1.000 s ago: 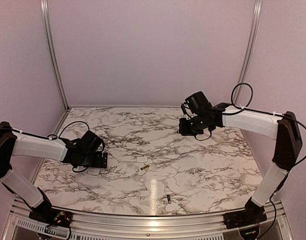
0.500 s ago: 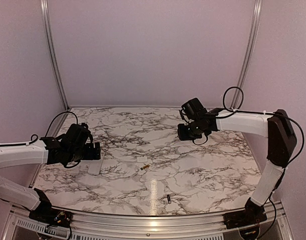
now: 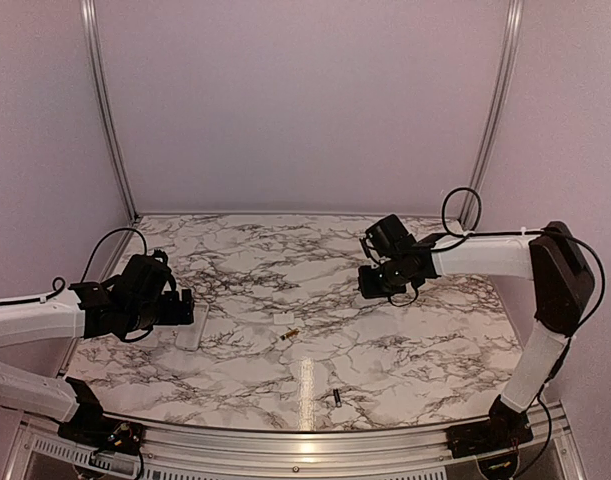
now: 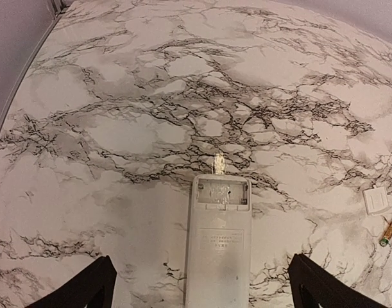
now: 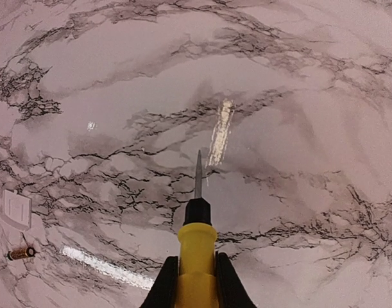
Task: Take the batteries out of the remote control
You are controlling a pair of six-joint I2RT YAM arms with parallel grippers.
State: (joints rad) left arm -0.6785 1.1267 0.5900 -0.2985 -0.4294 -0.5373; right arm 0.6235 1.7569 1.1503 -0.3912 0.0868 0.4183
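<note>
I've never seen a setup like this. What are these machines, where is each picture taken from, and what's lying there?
Two robot arms work at a marble table. The wide picture looks down from above and behind them; the other two come from cameras on the wrists. The left claw is open, the white remote control lying just before it, battery recess uncovered. The right claw is shut on a yellow-handled screwdriver. Two batteries and a small white cover lie loose on the table.
</note>
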